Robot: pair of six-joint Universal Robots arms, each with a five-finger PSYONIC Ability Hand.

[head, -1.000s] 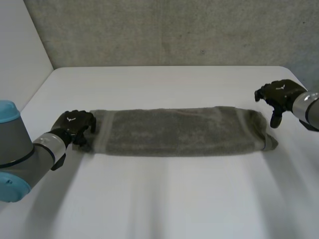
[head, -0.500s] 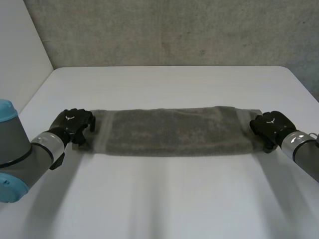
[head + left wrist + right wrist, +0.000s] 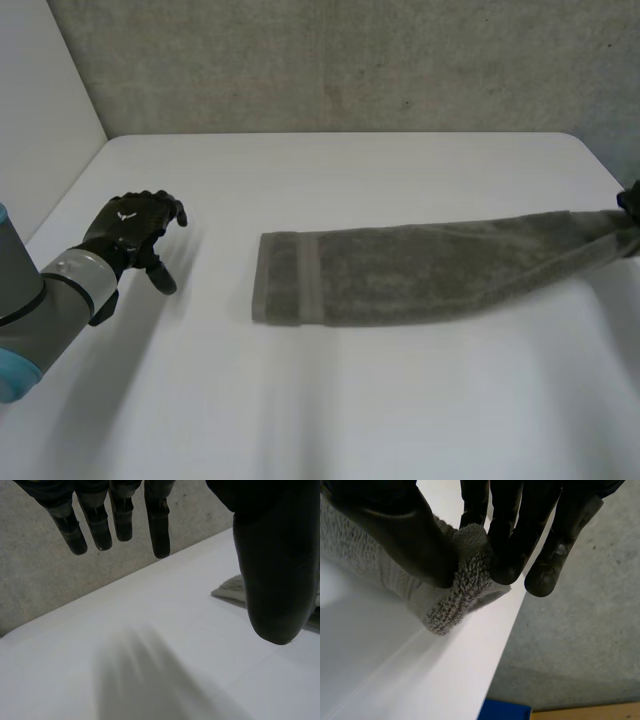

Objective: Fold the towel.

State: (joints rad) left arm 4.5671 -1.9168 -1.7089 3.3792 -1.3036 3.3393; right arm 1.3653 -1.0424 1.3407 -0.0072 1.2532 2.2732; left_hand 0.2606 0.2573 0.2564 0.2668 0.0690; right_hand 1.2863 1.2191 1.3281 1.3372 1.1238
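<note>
- Head view: the towel (image 3: 400,270) is seen as a long folded strip across the middle and right of the frame. Its banded end lies flat on the desk (image 3: 330,410) near the centre, and its other end is raised at the right edge.
- The raised end is pinched between the thumb and fingers of the right hand (image 3: 400,530); in the right wrist view this is just at the desk's edge.
- The left hand (image 3: 132,225), at centre left, is spread and empty, well apart from the towel.
- Only a small bunch of cloth is held, so it may be lost if pulled hard.
- The strip could be dragged over the desk's edge if it were pulled to the right.
- With the banded end unheld, the layers may be skewed or opened by any dragging.
</note>
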